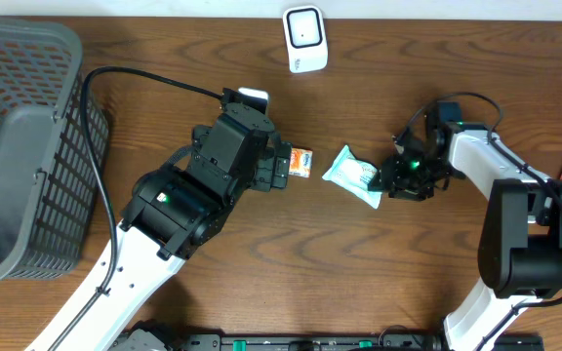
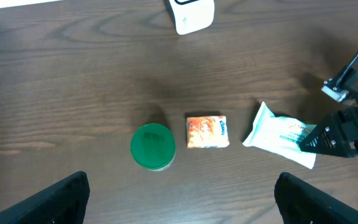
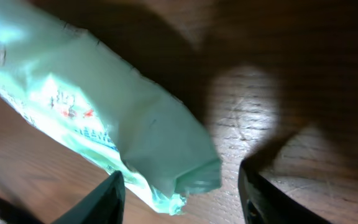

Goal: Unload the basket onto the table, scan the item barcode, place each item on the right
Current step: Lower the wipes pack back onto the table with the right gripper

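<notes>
Packet (image 1: pixel 354 175) on worktop (image 1: pixel 359 283), right tool (image 3: pixel 182 193) parted around its end, ungripped; left tool (image 2: pixel 179 186) wide, empty; scan at scanner (image 1: pixel 304 37) seemingly pending.

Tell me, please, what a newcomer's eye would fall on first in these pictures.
A crumpled pale green packet lies mid-table, its end between the open fingers of the right tool. A big grey basket fills the left edge, and a white scanner stands at the far edge.
</notes>
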Robot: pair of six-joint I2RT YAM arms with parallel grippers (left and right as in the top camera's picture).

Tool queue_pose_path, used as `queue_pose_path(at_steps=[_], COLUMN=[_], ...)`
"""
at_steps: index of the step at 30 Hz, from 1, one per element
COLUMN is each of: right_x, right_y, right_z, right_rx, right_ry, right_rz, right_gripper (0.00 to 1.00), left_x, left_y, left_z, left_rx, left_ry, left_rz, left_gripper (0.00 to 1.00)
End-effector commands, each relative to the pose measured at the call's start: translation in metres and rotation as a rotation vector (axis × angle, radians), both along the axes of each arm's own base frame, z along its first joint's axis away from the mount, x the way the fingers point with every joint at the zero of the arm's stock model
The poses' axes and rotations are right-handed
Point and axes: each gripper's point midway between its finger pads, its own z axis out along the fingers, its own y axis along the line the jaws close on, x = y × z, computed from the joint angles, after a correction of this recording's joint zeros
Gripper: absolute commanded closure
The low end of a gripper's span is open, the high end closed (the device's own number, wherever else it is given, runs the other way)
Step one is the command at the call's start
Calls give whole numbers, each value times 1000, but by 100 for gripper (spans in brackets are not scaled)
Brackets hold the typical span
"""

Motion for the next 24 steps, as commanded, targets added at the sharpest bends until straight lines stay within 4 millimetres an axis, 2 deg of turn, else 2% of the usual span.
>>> queue_pose_path(at_steps=[1, 7, 9, 13, 17, 18, 20, 24], right_x=[7, 31, 44, 60, 60, 59, 55, 47], right_y=[-1, 9, 10, 11, 14, 17, 25, 38], right_z=[2, 32, 38, 43, 38, 37, 36, 36], right_rx=[-71, -69, -77, -91, -88, -77, -53, -62], right_ry=[-56, -174, -256, -395, -449, -458, -467, -460], right_rz=[112, 270, 347, 506, 644, 668, 717, 780], right_gripper=[44, 44, 3, 1, 1, 3, 14, 14], left_x=[2, 2, 2, 2, 2, 2, 2, 2], left_y=[3, 3, 3, 3, 3, 3, 3, 3], left_z=[1, 1, 1, 1, 1, 1, 1, 1], left_rx=[11, 12, 11, 11, 12, 12, 11, 11], left_ry=[-7, -7, -7, -7, -7, -7, -7, -7], left_rz=[13, 13, 13, 13, 13, 13, 13, 13], left_gripper=[5, 5, 5, 5, 5, 5, 5, 5])
